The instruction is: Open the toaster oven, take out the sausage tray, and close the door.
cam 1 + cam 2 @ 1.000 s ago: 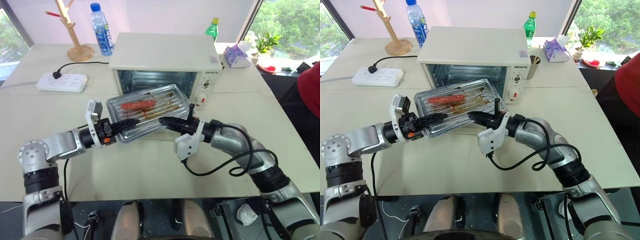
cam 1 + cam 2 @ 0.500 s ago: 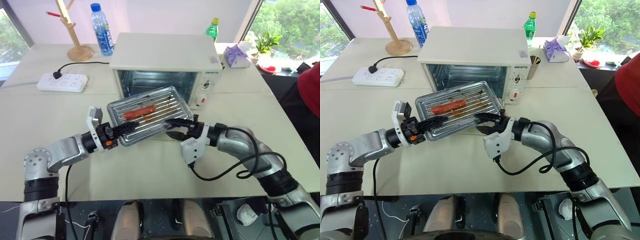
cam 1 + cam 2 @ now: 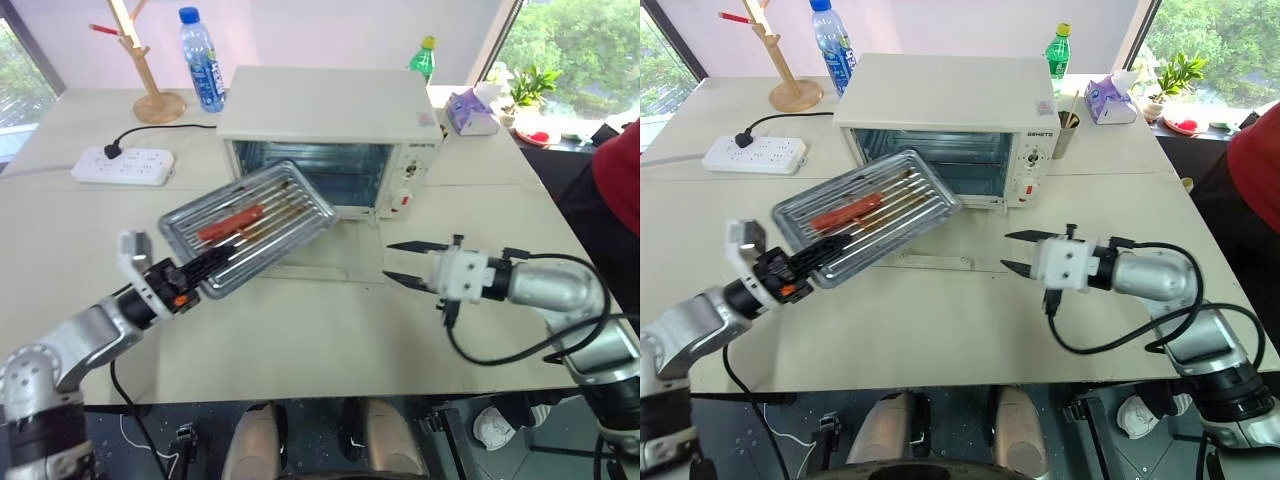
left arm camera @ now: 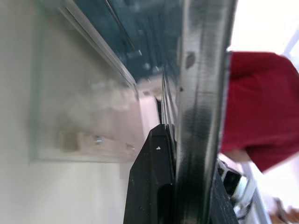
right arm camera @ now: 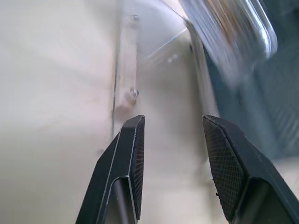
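Left gripper (image 3: 190, 275), lower left of the head view, clamped tight on the near edge of the tray (image 3: 250, 225), lifted off the table (image 3: 300, 330) and tilted. Sausage (image 3: 228, 222) on the rack, left of centre. Right gripper (image 3: 402, 262), right of centre, fingers spread apart, holding nothing, clear of the tray. Oven (image 3: 330, 135) at upper centre, cavity exposed. Door (image 3: 930, 262) flat on the table in front, glass clear, below the tray.
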### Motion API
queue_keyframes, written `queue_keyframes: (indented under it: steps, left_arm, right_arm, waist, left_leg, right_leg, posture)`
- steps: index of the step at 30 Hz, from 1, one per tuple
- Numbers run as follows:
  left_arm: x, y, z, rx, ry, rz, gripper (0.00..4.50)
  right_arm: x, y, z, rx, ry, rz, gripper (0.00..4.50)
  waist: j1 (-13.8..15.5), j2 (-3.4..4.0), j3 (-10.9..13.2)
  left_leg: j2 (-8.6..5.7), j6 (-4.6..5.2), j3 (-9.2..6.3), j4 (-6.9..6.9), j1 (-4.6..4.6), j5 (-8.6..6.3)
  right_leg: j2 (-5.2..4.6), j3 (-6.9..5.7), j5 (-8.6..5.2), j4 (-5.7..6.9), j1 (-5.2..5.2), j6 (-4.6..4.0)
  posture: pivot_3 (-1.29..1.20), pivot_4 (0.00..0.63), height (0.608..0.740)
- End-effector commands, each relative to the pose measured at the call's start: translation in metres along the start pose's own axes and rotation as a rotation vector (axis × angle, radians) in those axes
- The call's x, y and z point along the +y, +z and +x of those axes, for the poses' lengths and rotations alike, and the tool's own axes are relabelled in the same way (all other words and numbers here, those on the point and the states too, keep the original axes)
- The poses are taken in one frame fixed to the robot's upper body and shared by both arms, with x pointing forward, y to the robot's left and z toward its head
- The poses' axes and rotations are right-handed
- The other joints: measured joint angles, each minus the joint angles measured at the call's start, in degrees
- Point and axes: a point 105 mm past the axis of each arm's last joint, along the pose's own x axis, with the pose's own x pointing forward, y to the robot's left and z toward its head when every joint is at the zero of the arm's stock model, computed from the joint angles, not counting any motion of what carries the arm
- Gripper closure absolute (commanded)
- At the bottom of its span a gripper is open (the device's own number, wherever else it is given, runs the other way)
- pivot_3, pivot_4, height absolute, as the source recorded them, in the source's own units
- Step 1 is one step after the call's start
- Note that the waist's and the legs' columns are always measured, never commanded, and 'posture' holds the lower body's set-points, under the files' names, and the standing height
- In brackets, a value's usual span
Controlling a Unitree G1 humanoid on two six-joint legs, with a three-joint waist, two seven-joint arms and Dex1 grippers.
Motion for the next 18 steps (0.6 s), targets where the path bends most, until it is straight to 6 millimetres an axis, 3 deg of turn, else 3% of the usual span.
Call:
queue_keyframes:
  steps: [1, 2, 4, 8, 18]
  left_arm:
    - [-0.024, 0.009, -0.025, -0.083, -0.045, 0.111, 4.5]
    - [-0.024, 0.009, -0.033, -0.101, -0.034, 0.123, 4.5]
    - [-0.023, 0.011, -0.048, -0.163, 0.003, 0.133, 4.5]
    - [-0.022, 0.007, -0.069, -0.247, 0.046, 0.141, 4.5]
    - [-0.019, -0.012, -0.095, -0.406, 0.132, 0.094, 4.5]
  right_arm:
    - [-0.014, 0.013, -0.011, -0.078, -0.036, 0.199, 2.54]
    - [-0.018, 0.008, -0.012, -0.072, -0.044, 0.24, 2.54]
    - [-0.027, -0.007, -0.015, -0.042, -0.076, 0.307, 1.99]
    - [-0.034, -0.032, -0.012, 0.039, -0.094, 0.353, 0.1]
    - [-0.027, -0.077, 0.007, 0.167, -0.056, 0.353, 0.04]
  waist:
    - [-0.1, 0.0, 0.0]
    - [0.0, 0.01, 0.0]
    - [0.1, 0.02, 0.0]
    - [0.3, 0.02, 0.0]
    - [1.3, 0.03, 0.0]
  left_leg:
    - [0.03, 0.0, -0.01, 0.0, 0.0, 0.0]
    - [0.02, 0.01, 0.0, -0.01, 0.02, -0.01]
    - [0.03, 0.01, -0.01, -0.02, 0.02, -0.02]
    - [0.0, 0.07, 0.04, -0.03, 0.0, -0.06]
    - [-0.07, 0.11, 0.11, -0.02, -0.08, -0.09]
  right_leg:
    - [0.01, 0.0, -0.01, -0.02, -0.01, -0.02]
    - [-0.01, 0.0, -0.04, -0.01, 0.0, -0.08]
    - [-0.01, 0.0, -0.15, -0.03, -0.01, -0.27]
    - [-0.14, -0.01, -0.16, -0.05, -0.03, -0.27]
    - [-0.13, -0.02, -0.16, -0.11, -0.1, -0.27]
  posture:
    - [0.0, 0.15, 0.722]
    - [0.0, 0.15, 0.722]
    - [0.0, 0.15, 0.722]
    - [0.0, 0.15, 0.722]
    - [0.0, 0.15, 0.722]
